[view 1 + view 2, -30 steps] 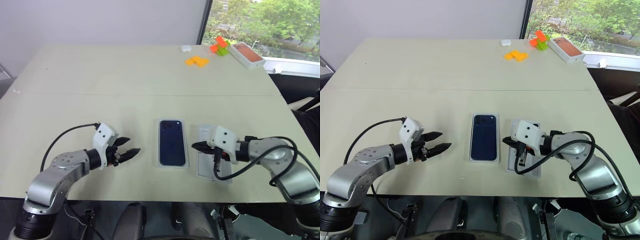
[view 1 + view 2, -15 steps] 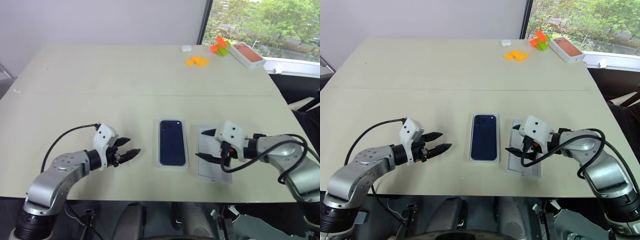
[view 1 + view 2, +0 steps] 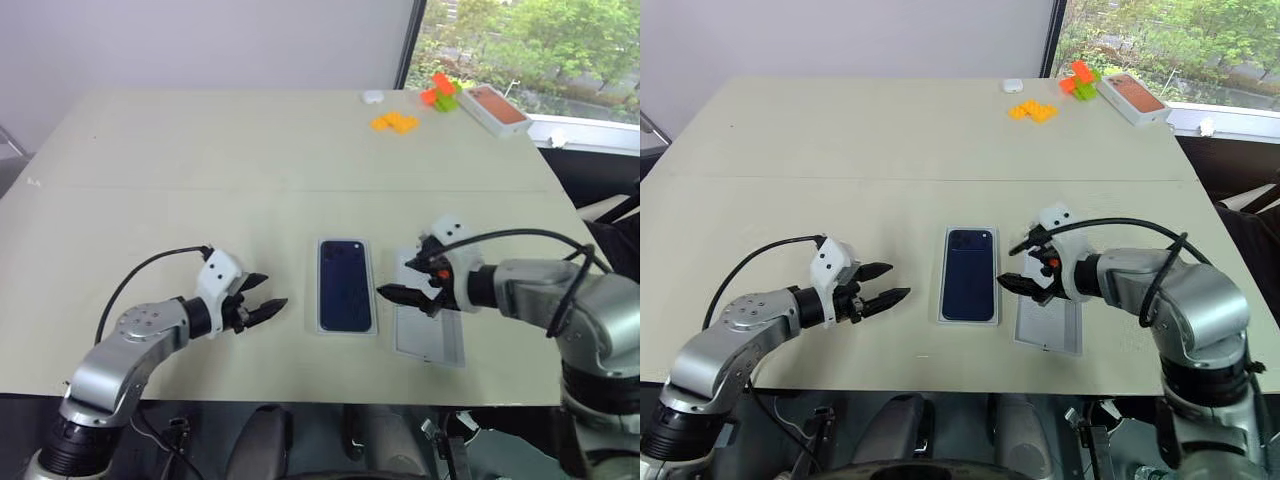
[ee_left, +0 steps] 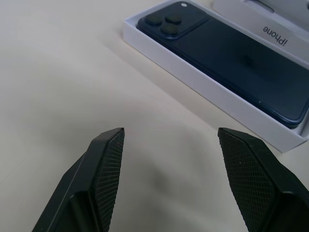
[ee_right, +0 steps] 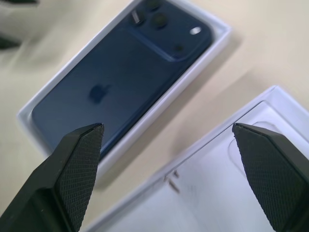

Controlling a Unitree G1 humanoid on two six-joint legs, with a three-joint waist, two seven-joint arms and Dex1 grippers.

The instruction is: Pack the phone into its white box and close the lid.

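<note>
On the beige table (image 3: 250, 150) the phone (image 3: 345, 285) lies in the white box (image 3: 346, 326), long axis running away from the robot, the lid (image 3: 430, 335) (inside up) just beside it under the wide-open right gripper (image 3: 407, 280), nearer than the open, empty left gripper (image 3: 262, 296).

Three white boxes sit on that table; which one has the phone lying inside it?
The middle white box, between both grippers: the phone lies in it. The lid beside it lies empty; the far box is closed.

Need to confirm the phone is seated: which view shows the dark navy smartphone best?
The right wrist view: the dark navy smartphone appears almost whole, lying flat in the shallow white cardboard tray. The left wrist view crops its near end; both eye views show it smaller, from above.
</note>
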